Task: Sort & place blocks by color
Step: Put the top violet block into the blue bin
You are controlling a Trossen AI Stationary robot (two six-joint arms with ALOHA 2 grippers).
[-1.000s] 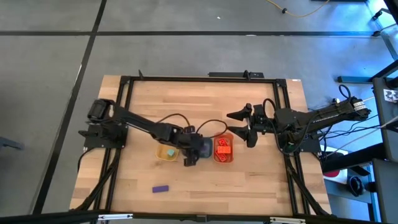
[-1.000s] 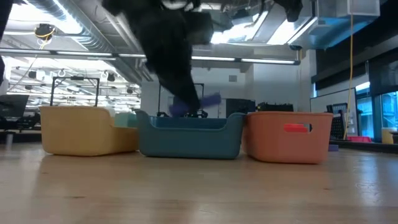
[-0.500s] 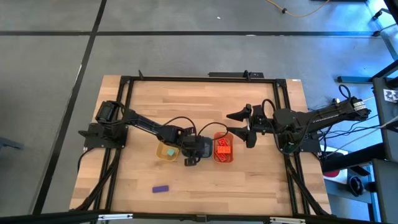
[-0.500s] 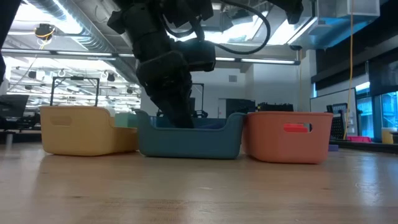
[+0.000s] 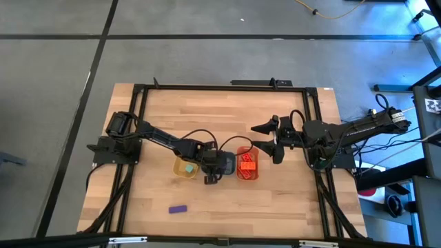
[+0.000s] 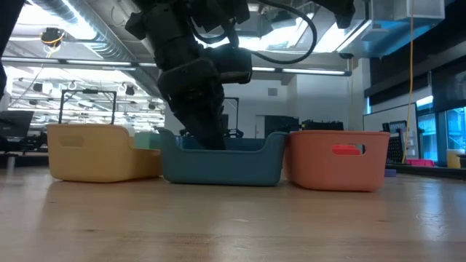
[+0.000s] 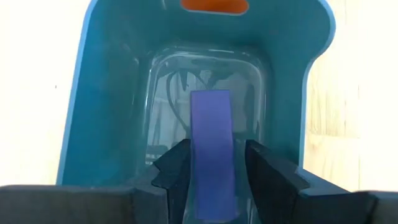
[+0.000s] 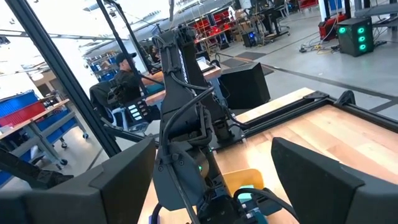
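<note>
I have the left gripper lowered inside the blue plastic rectangular tray, which sits between the yellow plastic tray and the orange plastic tray at mid-table. In the left wrist view a purple bar block lies lengthwise between the two dark fingers, over the tray floor. The jaws flank it closely; I cannot tell whether they grip it or have let go.

The yellow tray shows a mint-green cube inside. The orange tray holds orange-red bricks. A second purple bar block lies alone on the light wooden table top, near the front edge and well apart from the trays.

The right gripper hangs beside the orange tray on its right-arm side, jaws spread wide and holding nothing.

In the right wrist view a seated person shows in the room beyond the table.
</note>
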